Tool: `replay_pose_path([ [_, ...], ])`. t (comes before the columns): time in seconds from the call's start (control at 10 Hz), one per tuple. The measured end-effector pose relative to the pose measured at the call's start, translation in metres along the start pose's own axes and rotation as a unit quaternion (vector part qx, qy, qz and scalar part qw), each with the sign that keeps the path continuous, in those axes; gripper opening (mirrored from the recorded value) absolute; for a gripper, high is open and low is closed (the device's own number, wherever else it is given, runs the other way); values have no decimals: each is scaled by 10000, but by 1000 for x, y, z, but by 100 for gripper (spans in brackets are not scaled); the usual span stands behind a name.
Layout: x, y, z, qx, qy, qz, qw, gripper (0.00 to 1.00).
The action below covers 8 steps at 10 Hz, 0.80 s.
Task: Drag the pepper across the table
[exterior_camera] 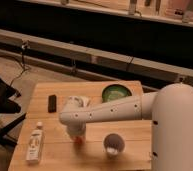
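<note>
Camera view: end effector (76,130) sits right over pepper (79,139), front-middle of bench (44,93); grip state, cannot tell. If you drag loosely, pepper could roll free or hit cup (112,144).

Warm, moderate light from above colours the table (65,152) amber; the background beyond is dark. The white arm (110,112) is brightest, shading the planks beneath it, where the gripper (76,131) sits at the table's centre-left.
</note>
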Motion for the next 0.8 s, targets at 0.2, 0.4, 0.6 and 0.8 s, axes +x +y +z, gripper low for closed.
replay_pose_path([
  [0.2, 4, 4, -1, 14, -1, 17, 10000, 0],
  [0.4, 7, 6, -1, 23, -1, 26, 10000, 0],
  [0.6, 10, 9, -2, 31, -4, 38, 10000, 0],
  [0.8, 14, 12, -3, 39, 2, 53, 10000, 0],
])
